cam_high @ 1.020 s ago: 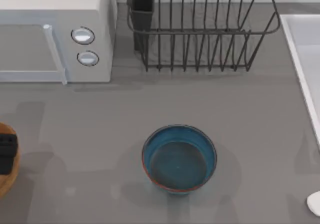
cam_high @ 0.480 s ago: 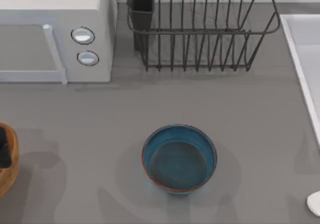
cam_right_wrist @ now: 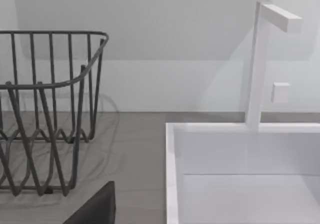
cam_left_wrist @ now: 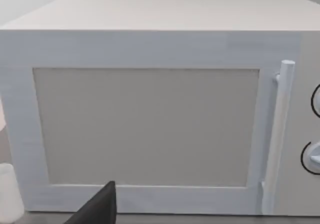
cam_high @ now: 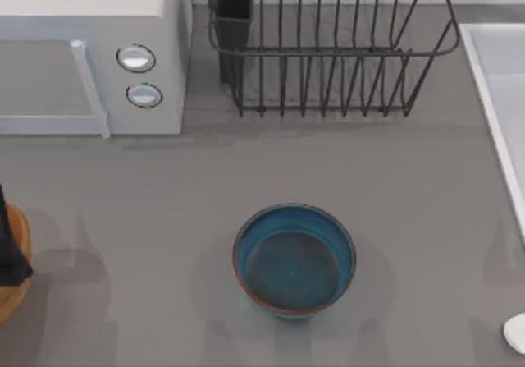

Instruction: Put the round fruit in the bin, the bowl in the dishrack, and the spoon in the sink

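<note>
Sitting mid-bench, the bowl (cam_high: 294, 259) lies well right of your left gripper (cam_high: 10, 244), which hangs over the bin (cam_high: 15, 281); can't tell its fingers' state. Dishrack (cam_high: 328, 47) directly behind bowl.

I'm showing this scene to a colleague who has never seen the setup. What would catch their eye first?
Probably the deep blue bowl, standing alone in the middle of the grey table. Behind it the black wire dishrack and, to its left, the white microwave line the far edge. The pale sink runs down the right side, and the orange-brown bin peeks in at the left edge.
</note>
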Controlling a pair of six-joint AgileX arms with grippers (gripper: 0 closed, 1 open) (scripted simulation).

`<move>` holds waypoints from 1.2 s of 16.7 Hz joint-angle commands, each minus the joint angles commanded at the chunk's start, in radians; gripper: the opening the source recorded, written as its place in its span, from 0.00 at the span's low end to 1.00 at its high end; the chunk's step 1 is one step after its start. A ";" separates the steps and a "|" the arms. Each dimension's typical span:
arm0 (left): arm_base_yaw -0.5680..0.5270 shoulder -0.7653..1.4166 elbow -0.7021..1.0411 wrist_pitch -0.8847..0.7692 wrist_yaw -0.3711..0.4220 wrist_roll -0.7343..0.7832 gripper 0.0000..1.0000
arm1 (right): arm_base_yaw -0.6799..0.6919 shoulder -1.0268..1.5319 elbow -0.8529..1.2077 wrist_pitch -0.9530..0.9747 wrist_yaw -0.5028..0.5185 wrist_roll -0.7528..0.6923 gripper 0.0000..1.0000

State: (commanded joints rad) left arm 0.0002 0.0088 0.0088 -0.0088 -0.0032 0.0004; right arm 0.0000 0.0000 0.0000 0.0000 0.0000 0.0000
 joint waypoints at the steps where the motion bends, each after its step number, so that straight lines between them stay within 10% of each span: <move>1: 0.000 -0.009 -0.009 0.009 0.003 0.000 1.00 | 0.000 0.000 0.000 0.000 0.000 0.000 1.00; 11: 0.000 -0.009 -0.009 0.009 0.003 0.000 1.00 | 0.129 0.153 0.155 -0.118 0.004 0.100 1.00; 20: 0.000 -0.009 -0.009 0.009 0.003 0.000 1.00 | 0.533 1.004 0.841 -0.660 0.002 0.466 1.00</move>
State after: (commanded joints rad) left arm 0.0000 0.0000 0.0000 0.0000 0.0000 0.0000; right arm 0.5332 1.0043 0.8414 -0.6603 0.0019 0.4663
